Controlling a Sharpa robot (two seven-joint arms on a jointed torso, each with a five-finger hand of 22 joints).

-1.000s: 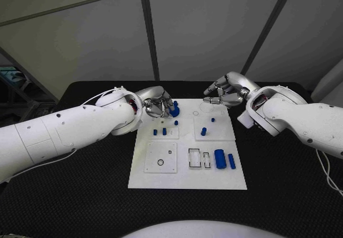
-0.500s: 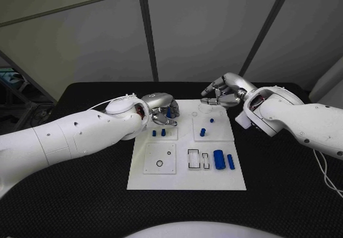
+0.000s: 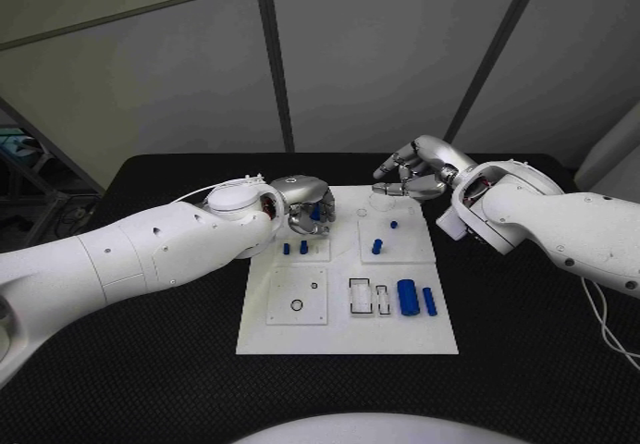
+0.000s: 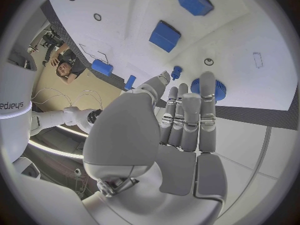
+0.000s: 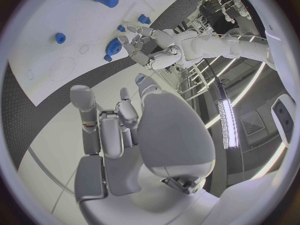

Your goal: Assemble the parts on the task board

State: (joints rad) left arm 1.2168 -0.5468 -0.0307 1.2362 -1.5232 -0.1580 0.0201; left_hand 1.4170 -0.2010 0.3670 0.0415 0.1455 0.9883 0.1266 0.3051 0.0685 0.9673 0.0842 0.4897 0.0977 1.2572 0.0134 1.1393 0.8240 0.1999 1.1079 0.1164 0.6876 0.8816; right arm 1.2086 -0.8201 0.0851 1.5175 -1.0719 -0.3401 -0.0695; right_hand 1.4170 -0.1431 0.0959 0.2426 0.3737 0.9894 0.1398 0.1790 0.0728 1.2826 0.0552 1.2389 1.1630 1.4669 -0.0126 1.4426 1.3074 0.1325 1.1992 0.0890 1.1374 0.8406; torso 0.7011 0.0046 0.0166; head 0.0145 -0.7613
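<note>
The task board (image 3: pixel 350 328) is lying in the middle of the black table (image 3: pixel 160 370), carrying small blue parts (image 3: pixel 408 298). The left hand (image 3: pixel 304 199) is reaching over the board's far left corner, fingers pointing down around a round blue part (image 4: pixel 205 86); whether they are actually gripping it I cannot tell, since the fingers are covering it. The right hand (image 3: pixel 415 171) is hovering past the board's far edge, fingers loosely curled and apart, holding nothing.
</note>
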